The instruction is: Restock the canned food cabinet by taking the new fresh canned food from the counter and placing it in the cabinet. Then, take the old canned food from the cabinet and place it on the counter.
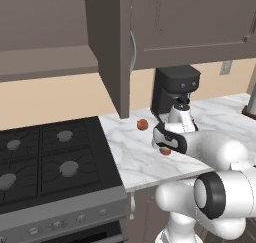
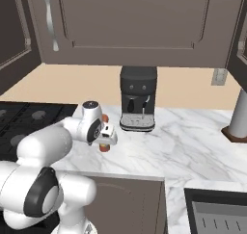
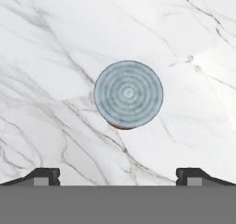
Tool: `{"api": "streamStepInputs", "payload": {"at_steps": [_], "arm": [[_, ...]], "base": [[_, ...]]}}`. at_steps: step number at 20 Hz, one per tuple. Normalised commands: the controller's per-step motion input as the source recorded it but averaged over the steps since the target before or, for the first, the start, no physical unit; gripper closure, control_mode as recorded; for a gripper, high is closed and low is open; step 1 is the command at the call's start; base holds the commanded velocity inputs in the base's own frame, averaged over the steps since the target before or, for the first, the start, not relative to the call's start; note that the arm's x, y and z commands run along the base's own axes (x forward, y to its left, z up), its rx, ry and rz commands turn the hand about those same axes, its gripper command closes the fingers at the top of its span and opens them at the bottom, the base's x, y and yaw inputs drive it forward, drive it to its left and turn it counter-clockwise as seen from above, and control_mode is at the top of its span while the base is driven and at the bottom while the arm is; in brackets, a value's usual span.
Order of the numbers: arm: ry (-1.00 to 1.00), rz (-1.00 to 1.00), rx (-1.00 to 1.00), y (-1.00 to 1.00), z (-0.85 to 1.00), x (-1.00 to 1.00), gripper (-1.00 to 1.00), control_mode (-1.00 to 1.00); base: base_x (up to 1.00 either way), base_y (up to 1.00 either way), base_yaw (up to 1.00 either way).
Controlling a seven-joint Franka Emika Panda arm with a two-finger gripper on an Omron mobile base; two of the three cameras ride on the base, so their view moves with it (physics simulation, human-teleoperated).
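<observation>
- On the left I see the stovetop (image 1: 50, 159); it plays no part, and I keep the arm off it.
- The cabinet (image 1: 112, 47) hangs over the stovetop, its door swung out edge-on toward me, with the shelf (image 1: 47, 62) open to the left of it.
- A round red fruit (image 1: 142, 124) lies on the counter (image 1: 130, 152) near the cabinet's foot; not my target.
- The can (image 3: 128, 94) stands upright on the marble right under my gripper (image 3: 118, 174). From the hand camera I look straight down on its ringed grey lid, with a sliver of orange-red side at the lower edge.
- The fingers (image 3: 44, 176) are spread wide, well clear of the can on both sides, holding nothing.
- I judge the can rigid and fairly light, but smooth-walled, so it could slip or tip if pinched near the rim. I would come down and close across its middle, on opposite sides.
- To the right stands the coffee machine (image 2: 138, 103), close enough to mind when lifting.
</observation>
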Motion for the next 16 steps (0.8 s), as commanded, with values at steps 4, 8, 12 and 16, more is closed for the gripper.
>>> {"api": "streamStepInputs", "payload": {"at_steps": [4,8,12,16], "arm": [[0.0,-0.02,0.0,0.0,-0.01,0.21,-1.0,-1.0],[0.0,-0.01,0.0,0.0,-0.06,0.13,-1.0,-1.0],[0.0,-0.01,0.0,0.0,-0.09,0.08,-1.0,-1.0],[0.0,-0.01,0.0,0.0,-0.14,0.06,-1.0,-1.0]], "base": [[0.0,0.0,0.0],[0.0,0.0,0.0],[0.0,0.0,0.0],[0.0,0.0,0.0]]}}
